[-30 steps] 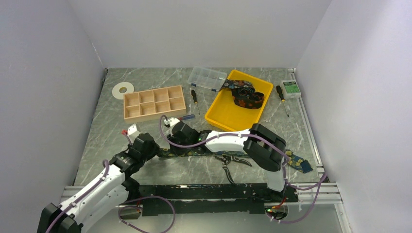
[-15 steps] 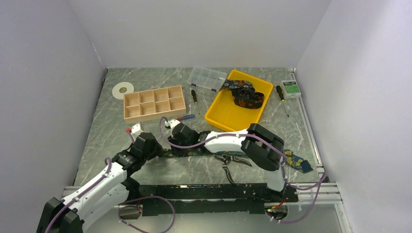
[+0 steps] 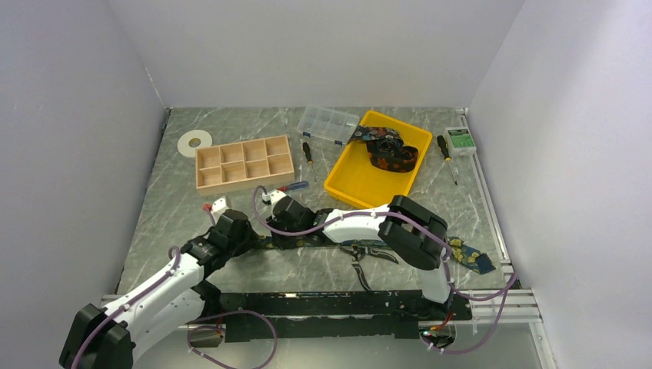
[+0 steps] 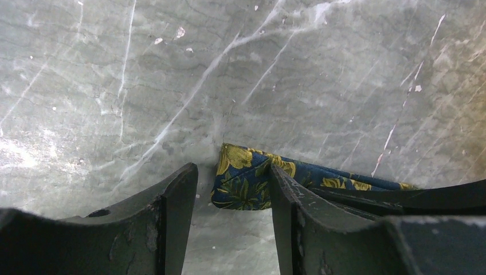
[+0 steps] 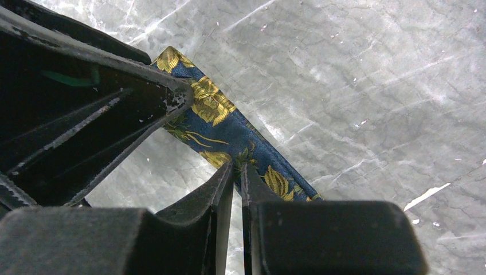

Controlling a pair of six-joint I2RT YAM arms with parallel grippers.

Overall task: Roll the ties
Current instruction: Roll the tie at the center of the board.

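Observation:
A dark blue tie (image 3: 470,256) with yellow flowers lies flat across the near table, mostly under my right arm. Its folded narrow end (image 4: 243,182) sits between the fingers of my left gripper (image 4: 234,173), which stands open around it; the right-hand finger (image 4: 286,195) overlaps the fabric. My right gripper (image 5: 238,167) is shut on the tie (image 5: 229,133) a little further along, pinching its edge at the fingertips. In the top view both grippers, the left (image 3: 247,234) and the right (image 3: 269,234), meet at the tie's left end. A second tie (image 3: 390,148) lies coiled in the yellow tray (image 3: 361,184).
A wooden divided box (image 3: 244,163), a clear organiser (image 3: 328,123), a white disc (image 3: 194,142), screwdrivers (image 3: 307,157) (image 3: 446,154) and a green-labelled box (image 3: 461,140) lie at the back. Black-handled pliers (image 3: 360,265) lie beside the tie, under my right arm.
My left gripper has narrowed slightly and edged down and right toward the tie's end. My right arm has shifted a little left, still pinching the tie.

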